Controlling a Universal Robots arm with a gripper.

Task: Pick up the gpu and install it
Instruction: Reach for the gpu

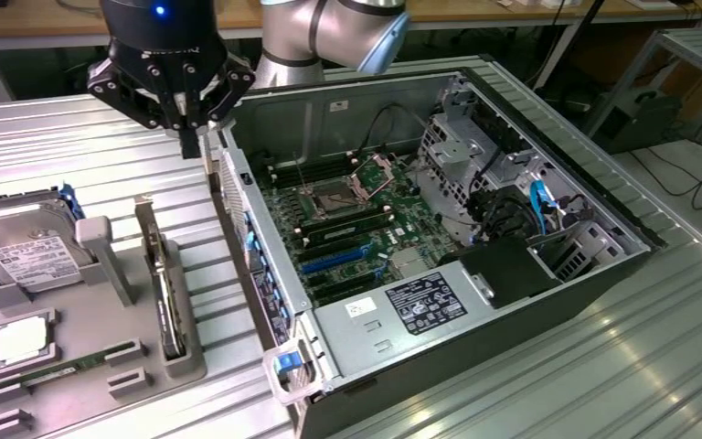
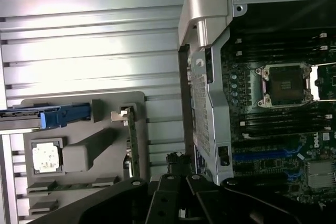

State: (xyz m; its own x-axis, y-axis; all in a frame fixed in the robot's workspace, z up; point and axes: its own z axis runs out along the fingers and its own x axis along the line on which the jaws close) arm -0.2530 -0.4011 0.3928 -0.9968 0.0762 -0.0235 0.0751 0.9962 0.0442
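The gpu [image 1: 162,285] stands on its long edge in a slot of the grey holder tray [image 1: 190,364], at the exterior view's left of the open computer case [image 1: 547,302]. In the wrist view the gpu [image 2: 133,142] appears as a thin dark-green card with its silver bracket at one end. My gripper [image 1: 190,144] hangs above the table beside the case's rear wall, well above and behind the card. Its fingers [image 2: 177,159] are pressed together with nothing between them. Blue expansion slots [image 1: 333,262] lie on the motherboard inside the case.
The tray also holds a silver hard drive [image 1: 19,252], a square processor [image 1: 19,340] and a narrow green memory stick [image 1: 69,370]. The case's perforated rear wall [image 2: 202,103] rises between tray and motherboard. Ribbed metal tabletop [image 1: 595,384] surrounds everything.
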